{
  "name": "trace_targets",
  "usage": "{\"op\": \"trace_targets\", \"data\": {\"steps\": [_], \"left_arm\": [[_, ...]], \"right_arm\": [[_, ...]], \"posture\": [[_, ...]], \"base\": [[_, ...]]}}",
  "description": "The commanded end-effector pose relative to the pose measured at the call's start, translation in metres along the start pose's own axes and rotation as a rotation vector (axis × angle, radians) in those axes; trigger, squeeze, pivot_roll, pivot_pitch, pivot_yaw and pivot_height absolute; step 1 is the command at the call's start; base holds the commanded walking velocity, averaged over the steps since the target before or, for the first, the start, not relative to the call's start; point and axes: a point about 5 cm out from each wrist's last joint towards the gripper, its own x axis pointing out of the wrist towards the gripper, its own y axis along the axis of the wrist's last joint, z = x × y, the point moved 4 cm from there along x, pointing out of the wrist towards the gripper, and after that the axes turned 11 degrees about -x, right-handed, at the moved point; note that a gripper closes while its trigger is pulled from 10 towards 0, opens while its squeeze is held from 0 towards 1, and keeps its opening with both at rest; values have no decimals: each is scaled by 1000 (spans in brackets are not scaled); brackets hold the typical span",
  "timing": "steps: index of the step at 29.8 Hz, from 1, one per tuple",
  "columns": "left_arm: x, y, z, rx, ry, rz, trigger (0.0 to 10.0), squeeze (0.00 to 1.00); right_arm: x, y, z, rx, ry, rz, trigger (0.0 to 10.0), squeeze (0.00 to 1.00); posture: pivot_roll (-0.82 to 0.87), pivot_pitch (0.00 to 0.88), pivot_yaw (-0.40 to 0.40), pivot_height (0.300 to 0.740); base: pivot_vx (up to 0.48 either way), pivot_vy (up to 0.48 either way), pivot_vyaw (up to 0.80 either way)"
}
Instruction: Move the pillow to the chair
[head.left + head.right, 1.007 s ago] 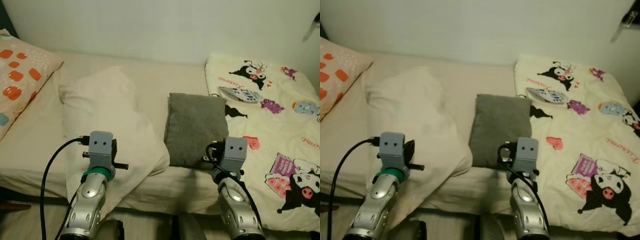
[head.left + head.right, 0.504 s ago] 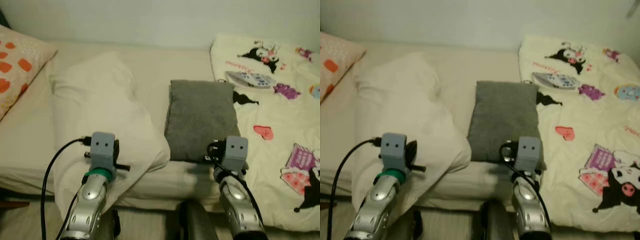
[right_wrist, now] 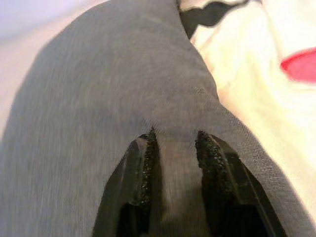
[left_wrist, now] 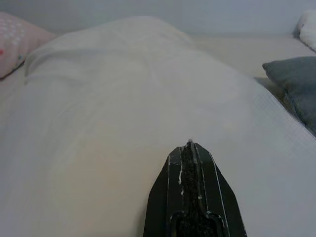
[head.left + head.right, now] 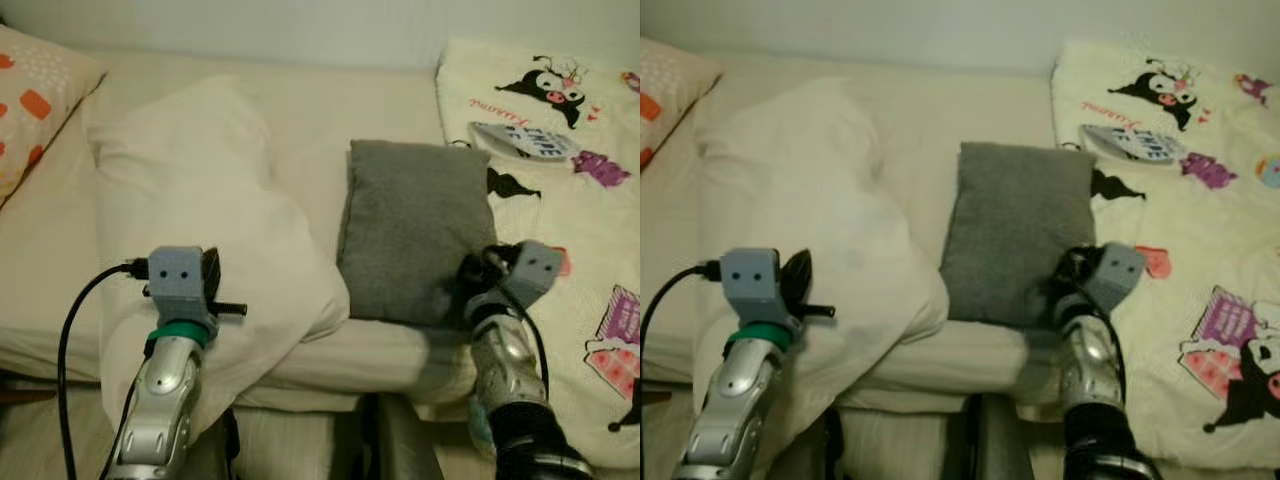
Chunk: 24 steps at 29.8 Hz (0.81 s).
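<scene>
Standing at the bed [image 5: 60,290], we see its cream sheet spread wide, with a big white pillow [image 5: 200,230] on our left side and a cartoon-print blanket [image 5: 590,260] on our right. Between them lies the gray pillow [image 5: 415,235], flat, near the mattress edge. We judge it light, soft and floppy, so a pinch of its near corner or edge should hold, though it will sag. Our right gripper [image 3: 173,153] sits on that near right corner, its 2 fingers slightly apart with nothing between them yet. Our left gripper [image 4: 190,148] hovers over the white pillow, fingers pressed together.
</scene>
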Motion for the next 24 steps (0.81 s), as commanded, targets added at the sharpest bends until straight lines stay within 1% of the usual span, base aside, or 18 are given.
{"op": "trace_targets", "data": {"steps": [1,2,4,5,6,7,9,12,15,16,17,18,19,20,21,22,23,24], "left_arm": [[-6,-5,-2,6,-7,-26,10000,0],[-6,-5,-2,6,-7,-26,10000,0],[-12,-1,3,14,-40,-14,10000,0],[-12,-1,3,14,-40,-14,10000,0],[-15,0,4,17,-50,-10,10000,0],[-15,0,4,17,-50,-11,10000,0],[-15,0,4,17,-50,-11,10000,0],[-15,0,6,13,-59,-14,10000,0],[-14,0,9,10,-75,-17,10000,0],[-14,0,9,10,-75,-17,10000,0],[-13,0,10,10,-77,-19,10000,0],[-12,0,10,13,-73,-17,10000,0],[-12,0,9,16,-70,-16,10000,0],[-12,0,9,16,-70,-16,10000,0],[-11,0,9,13,-66,-14,10000,0],[-11,0,9,13,-66,-14,10000,0],[-10,1,9,11,-64,-11,10000,0],[-10,1,9,11,-64,-11,10000,0]], "right_arm": [[-5,-14,17,81,-58,-47,10000,1000],[-5,-14,17,81,-58,-47,10000,1000],[-4,-9,36,181,-130,-21,10000,1000],[-4,-9,36,181,-130,-21,10000,1000],[-6,-9,50,228,-179,-9,10000,1000],[-7,-10,54,239,-193,-8,10000,1000],[-7,-10,54,239,-193,-8,10000,1000],[-9,-17,61,235,-212,-32,10000,1000],[-13,-28,64,291,-204,-68,10000,1000],[-13,-28,64,291,-204,-68,10000,1000],[-15,-37,58,331,-169,-107,10000,1000],[-17,-47,47,372,-110,-155,10000,1000],[-18,-53,39,399,-69,-185,10000,1000],[-18,-53,39,399,-69,-185,10000,1000],[-19,-60,29,441,-23,-229,10000,1000],[-19,-60,29,441,-23,-229,10000,1000],[-21,-66,15,451,45,-268,10000,1000],[-21,-66,15,451,45,-268,10000,1000]], "posture": [[67,215,47,596],[67,215,47,596],[73,211,50,596],[73,211,50,596],[71,215,53,596],[70,216,54,596],[70,216,54,596],[72,219,60,596],[73,209,65,596],[73,209,65,596],[71,208,67,596],[71,207,67,596],[71,207,67,596],[71,207,67,596],[71,206,66,596],[71,206,66,596],[72,200,64,596],[72,200,64,596]], "base": [[0,0,0],[0,0,0],[0,0,0],[0,0,0],[0,0,0],[0,0,0],[0,0,0],[0,0,0],[0,0,0],[0,0,0],[0,0,0],[0,0,0],[0,0,0],[0,0,0],[0,0,0],[0,0,0],[0,0,0],[0,0,0]]}}
